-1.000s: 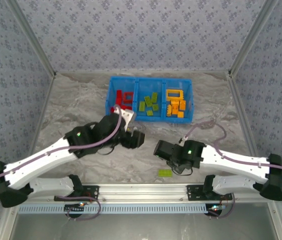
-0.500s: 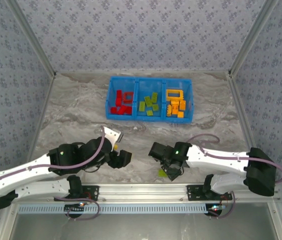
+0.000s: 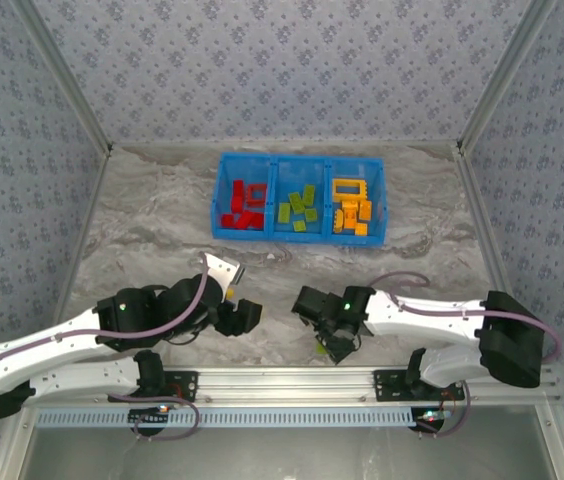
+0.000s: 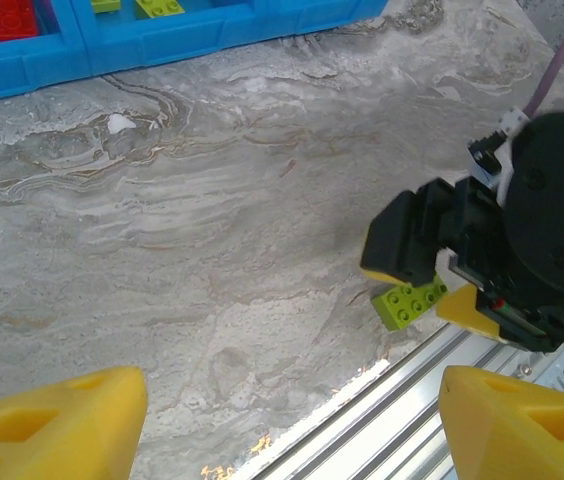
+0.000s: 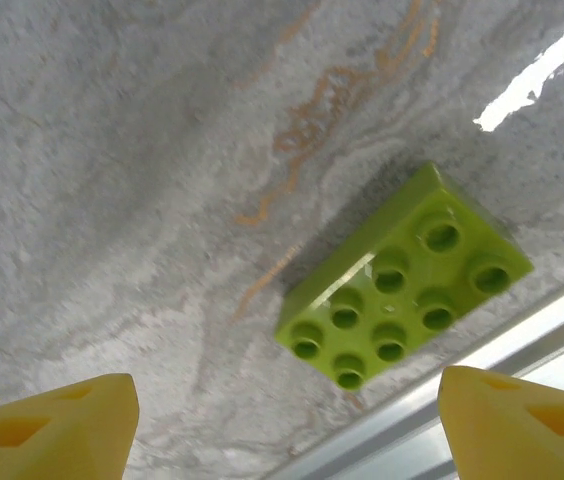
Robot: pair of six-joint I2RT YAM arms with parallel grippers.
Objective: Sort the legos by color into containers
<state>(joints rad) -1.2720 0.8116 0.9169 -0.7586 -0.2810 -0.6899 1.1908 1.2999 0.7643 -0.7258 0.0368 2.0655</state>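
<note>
Lime green brick [image 5: 402, 290] lies studs up, just beside the near rail [image 5: 552, 330] | light, stiff, slick plastic; I would pinch its long sides | right gripper [image 5: 282, 425] hovers above it, wide, holding nothing | left gripper [image 4: 292, 420] wide, empty | blue tray [image 3: 292, 238] well apart.
</note>
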